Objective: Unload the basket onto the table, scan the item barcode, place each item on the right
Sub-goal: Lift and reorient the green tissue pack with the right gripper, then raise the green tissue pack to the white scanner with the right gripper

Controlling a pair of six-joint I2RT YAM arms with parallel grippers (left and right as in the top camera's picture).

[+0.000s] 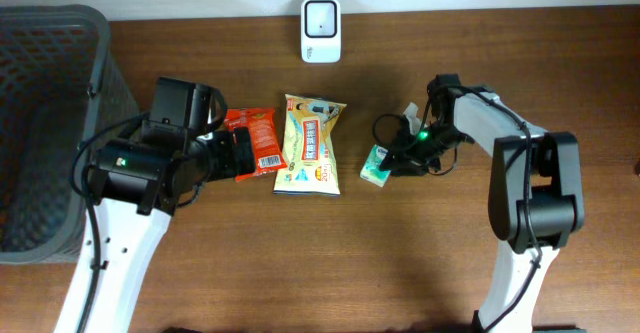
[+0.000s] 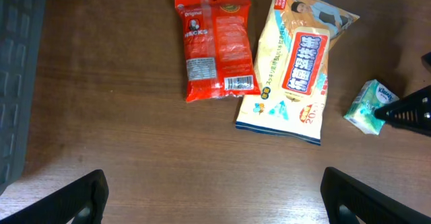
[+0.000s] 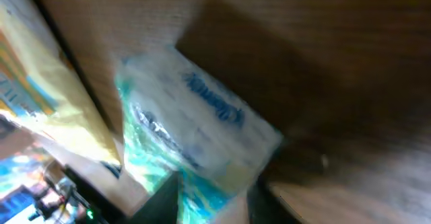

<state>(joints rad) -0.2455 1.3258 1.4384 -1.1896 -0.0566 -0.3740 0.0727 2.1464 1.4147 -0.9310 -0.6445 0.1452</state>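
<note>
The step in hand looks to be gripping the tissue pack (image 1: 377,167), so the right end effector (image 1: 398,159) should sit squarely across it and close gently. The soft wrap may crumple and hide the barcode before it is carried to the scanner (image 1: 320,16) at the far edge of the worktop (image 1: 449,300). The pack lies right of the yellow snack bag (image 1: 311,143), at the left of the right end effector's tips, but the blurred wrist view does not show whether they pinch it or only flank it. The left end effector (image 2: 214,190) hangs spread wide and empty, near the red snack packet (image 2: 217,52).
</note>
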